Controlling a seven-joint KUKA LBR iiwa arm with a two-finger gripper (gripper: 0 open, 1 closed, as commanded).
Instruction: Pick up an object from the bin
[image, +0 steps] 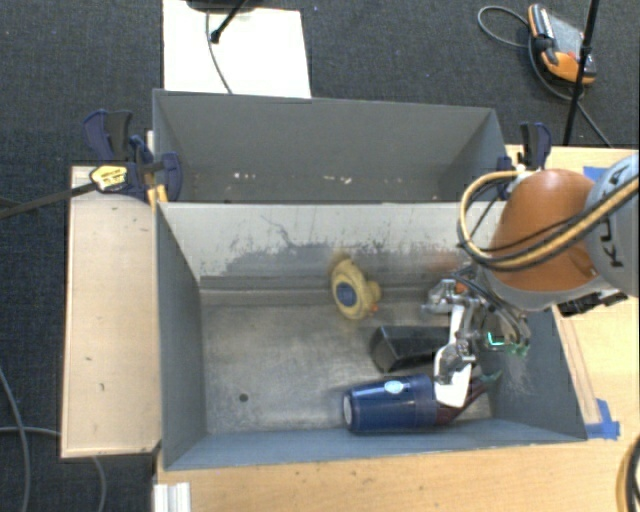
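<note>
1. Though the yellowish roll (352, 290) lies clear, risks gather rightward.
2. Dark blue bottle (392, 408), lying along the front wall, could roll away.
3. Black block (405, 347) just behind it could get bumped.
4. Gripper (453, 385) hangs at the bottle's right end; whether its claw is apart or together, I cannot tell.

Single camera above bin (180, 300), tilted view (arm enters right)

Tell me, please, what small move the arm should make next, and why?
Probably ease down onto the right end of the dark blue bottle, which lies on its side by the near wall; the gripper sits right at that end.
</note>
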